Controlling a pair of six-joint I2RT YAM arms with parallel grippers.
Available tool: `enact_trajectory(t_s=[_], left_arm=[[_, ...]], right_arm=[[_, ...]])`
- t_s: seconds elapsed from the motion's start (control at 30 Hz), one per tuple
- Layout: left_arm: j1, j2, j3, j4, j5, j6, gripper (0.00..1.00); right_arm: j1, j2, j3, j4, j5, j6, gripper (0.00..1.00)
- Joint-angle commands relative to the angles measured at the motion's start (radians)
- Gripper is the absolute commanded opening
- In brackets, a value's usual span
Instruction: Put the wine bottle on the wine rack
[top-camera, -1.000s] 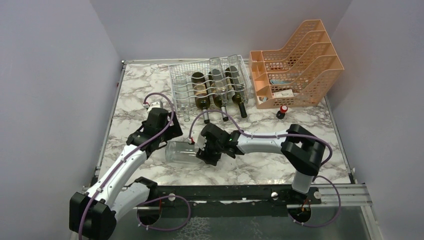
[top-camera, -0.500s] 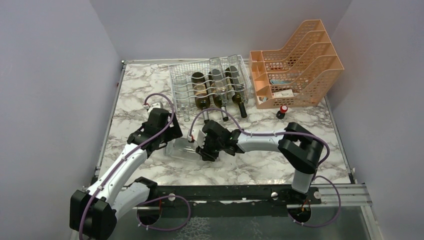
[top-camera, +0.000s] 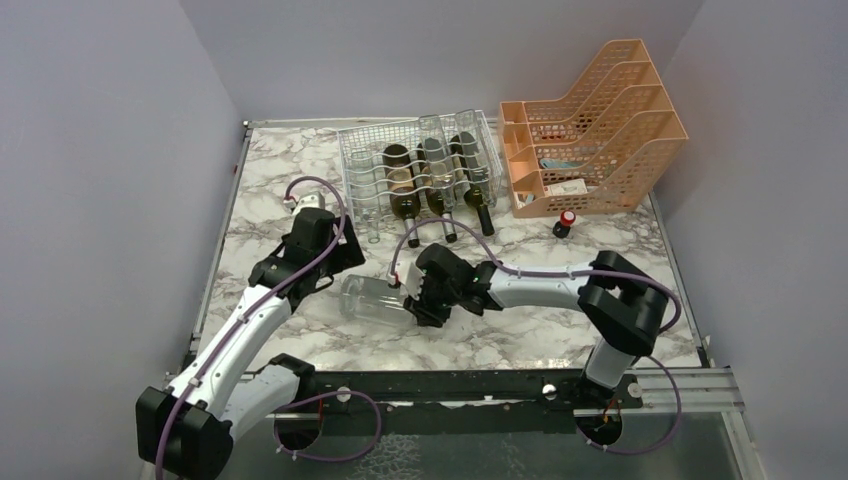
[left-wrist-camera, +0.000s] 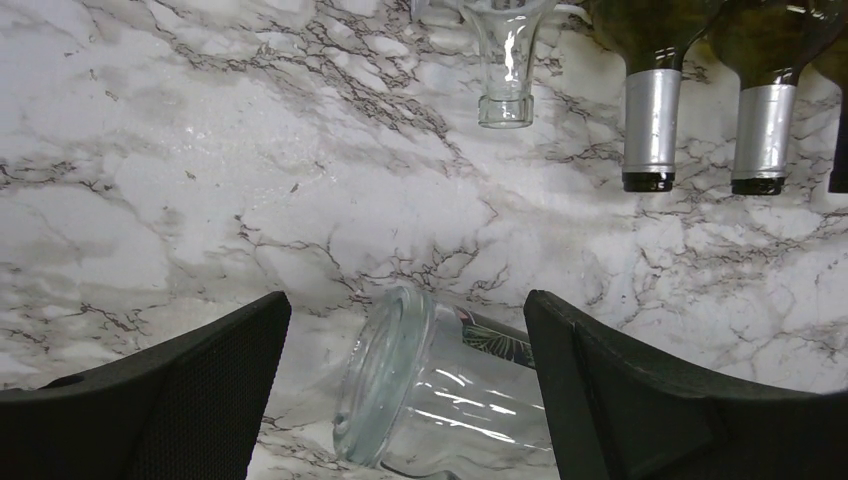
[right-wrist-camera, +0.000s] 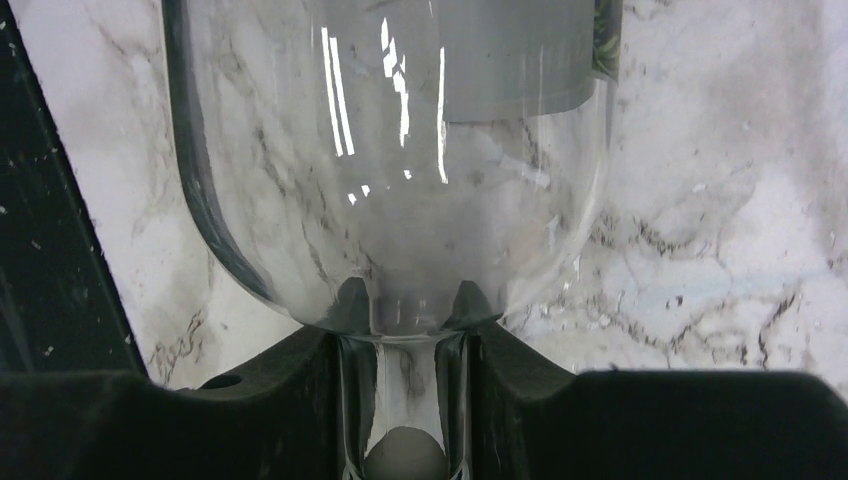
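The right pincer (right-wrist-camera: 403, 340) is clamped on the neck of the clear glass wine bottle (right-wrist-camera: 400, 150), which lies sideways near the centre of the overhead frame. The left pincer (left-wrist-camera: 405, 400) stands wide open, its fingers above and behind the bottle's base. Upper centre on the marble table (top-camera: 500, 340) sits the white wire-grid wine rack (top-camera: 420, 135), holding dark bottles (top-camera: 400, 180), well apart from the clear one.

Left jaws spread, right jaws clamped
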Motion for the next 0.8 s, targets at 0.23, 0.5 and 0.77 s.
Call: enact_trajectory(t_s=[0.23,0.5,0.77], left_arm=[[0.007,-0.080,0.091,-0.028,-0.062,0.035,0.93],[0.007,-0.167,0.164,-0.028,-0.115,0.056,0.92],[0.006,-0.228,0.245,-0.029,-0.169,0.119,0.92]], right_arm=[[-0.004,-0.276,-0.061,0.158,0.022,0.072,0.01],[-0.005,-0.439,-0.117,0.226,0.145,0.136,0.01],[-0.006,-0.507,-0.013,0.204,0.449,0.256,0.01]])
